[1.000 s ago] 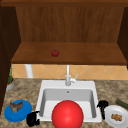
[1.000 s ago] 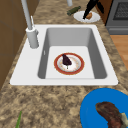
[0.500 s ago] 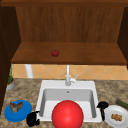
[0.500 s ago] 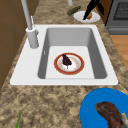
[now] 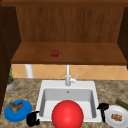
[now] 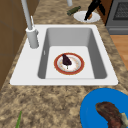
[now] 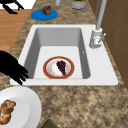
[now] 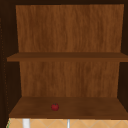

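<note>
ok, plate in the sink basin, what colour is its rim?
Red rim around a pale centre on the plate, with a dark piece of food on it. Right side view shows it best.

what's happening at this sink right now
Two black hands hover by the sink, neither holding anything. The left hand hangs at the sink's front left corner beside a blue plate of brown food. The right hand points down at the front right corner, next to a white plate with a pastry. A red-rimmed plate with a dark morsel lies in the basin. A tomato sits on the shelf above.
</note>
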Controlling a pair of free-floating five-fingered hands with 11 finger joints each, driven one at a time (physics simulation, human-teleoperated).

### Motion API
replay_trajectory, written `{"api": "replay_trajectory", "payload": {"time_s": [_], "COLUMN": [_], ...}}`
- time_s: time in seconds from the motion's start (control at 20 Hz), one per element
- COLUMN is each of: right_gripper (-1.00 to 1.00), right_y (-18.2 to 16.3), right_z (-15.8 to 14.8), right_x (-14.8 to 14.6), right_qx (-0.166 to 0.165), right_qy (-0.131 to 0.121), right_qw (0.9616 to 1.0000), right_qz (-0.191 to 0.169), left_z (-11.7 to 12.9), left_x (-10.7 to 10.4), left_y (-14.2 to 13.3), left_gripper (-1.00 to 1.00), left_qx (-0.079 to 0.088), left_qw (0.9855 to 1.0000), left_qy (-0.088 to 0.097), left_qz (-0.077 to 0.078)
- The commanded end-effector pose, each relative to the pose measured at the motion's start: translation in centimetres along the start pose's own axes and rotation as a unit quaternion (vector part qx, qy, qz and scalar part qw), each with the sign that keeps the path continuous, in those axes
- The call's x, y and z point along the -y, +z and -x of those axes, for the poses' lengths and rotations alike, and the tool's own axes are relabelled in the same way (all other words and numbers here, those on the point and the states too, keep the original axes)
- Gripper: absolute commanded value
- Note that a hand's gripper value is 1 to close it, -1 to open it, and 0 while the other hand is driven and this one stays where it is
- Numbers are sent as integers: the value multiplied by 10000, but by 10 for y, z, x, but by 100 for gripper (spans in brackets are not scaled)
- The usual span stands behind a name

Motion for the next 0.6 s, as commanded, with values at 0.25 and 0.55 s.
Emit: {"api": "replay_trajectory", "payload": {"time_s": [0.25,0.55], "right_gripper": [0,0], "right_y": [0,0], "right_z": [2,2], "right_x": [1,1], "right_qx": [47,28], "right_qy": [51,12], "right_qw": [10000,10000], "right_qz": [38,89], "left_z": [-6,-14], "left_x": [5,7], "left_y": [-11,-11], "left_gripper": [-100,-100], "left_qx": [-62,-51], "left_qw": [9982,9960], "left_qy": [-100,81], "left_qz": [581,884]}}
